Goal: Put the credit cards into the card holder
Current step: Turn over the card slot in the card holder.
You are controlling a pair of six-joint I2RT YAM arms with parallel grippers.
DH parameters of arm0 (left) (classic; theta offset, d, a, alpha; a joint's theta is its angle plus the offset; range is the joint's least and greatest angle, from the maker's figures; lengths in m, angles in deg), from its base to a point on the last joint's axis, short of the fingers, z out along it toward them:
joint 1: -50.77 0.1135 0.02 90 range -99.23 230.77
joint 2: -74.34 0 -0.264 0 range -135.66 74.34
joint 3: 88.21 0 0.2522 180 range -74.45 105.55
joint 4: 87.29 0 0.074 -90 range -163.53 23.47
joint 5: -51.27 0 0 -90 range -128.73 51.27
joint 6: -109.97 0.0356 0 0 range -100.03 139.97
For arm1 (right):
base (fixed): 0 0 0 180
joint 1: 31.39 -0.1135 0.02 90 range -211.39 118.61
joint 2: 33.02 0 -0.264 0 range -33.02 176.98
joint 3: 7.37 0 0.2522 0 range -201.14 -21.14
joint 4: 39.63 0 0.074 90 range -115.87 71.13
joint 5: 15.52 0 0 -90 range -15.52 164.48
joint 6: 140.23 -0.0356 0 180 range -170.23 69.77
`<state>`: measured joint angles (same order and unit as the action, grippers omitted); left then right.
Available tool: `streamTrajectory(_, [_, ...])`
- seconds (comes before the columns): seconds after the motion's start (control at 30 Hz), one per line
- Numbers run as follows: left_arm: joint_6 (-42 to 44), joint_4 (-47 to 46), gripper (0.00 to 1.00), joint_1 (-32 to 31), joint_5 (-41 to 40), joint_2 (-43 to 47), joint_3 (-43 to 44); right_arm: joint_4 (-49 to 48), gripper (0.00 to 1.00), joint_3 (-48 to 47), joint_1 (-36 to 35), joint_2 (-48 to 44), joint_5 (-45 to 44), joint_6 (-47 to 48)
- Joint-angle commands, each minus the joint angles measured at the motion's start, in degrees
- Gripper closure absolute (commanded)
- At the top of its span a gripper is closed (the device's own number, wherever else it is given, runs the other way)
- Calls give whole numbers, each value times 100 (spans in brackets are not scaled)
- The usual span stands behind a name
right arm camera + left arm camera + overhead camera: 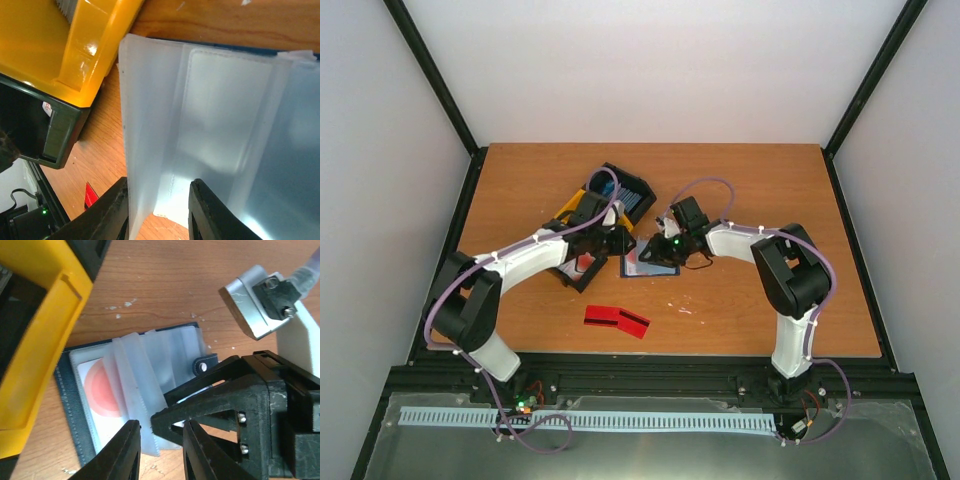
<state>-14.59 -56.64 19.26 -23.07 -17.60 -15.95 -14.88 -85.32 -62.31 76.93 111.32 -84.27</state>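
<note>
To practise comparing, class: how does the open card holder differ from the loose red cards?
The card holder is navy with clear sleeves, the red cards dark-striped. The card holder lies open, the red cards closer to the near edge of the table. Both lie flat.

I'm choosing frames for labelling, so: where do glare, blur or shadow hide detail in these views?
Right wrist: clear sleeves of the card holder glare white low down. Left wrist: card holder legible, yellow bin blurred up close. Top external: even light, credit cards small but distinct.

White arms (525,258), black joints (790,272), lilac cables (705,181), silver screws.
</note>
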Motion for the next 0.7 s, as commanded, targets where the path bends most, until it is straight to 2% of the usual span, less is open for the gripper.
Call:
streamTrajectory(0.0, [-15, -384, 74, -9, 467, -146, 96, 320, 65, -98, -37, 28, -58, 238])
streamTrajectory(0.07, [-2, -465, 74, 4, 600, -183, 93, 423, 61, -82, -37, -2, -119, 274])
streamTrajectory(0.3, [130, -655, 73, 15, 1108, -492, 164, 508, 58, -26, -32, -61, -158, 284])
streamTrajectory(0.5, [95, -603, 73, 14, 987, -596, 129, 535, 53, 61, -37, -179, -251, 259])
streamTrajectory(0.67, [79, -227, 74, 26, 763, -908, 269, 576, 52, 188, -37, -286, -505, 134])
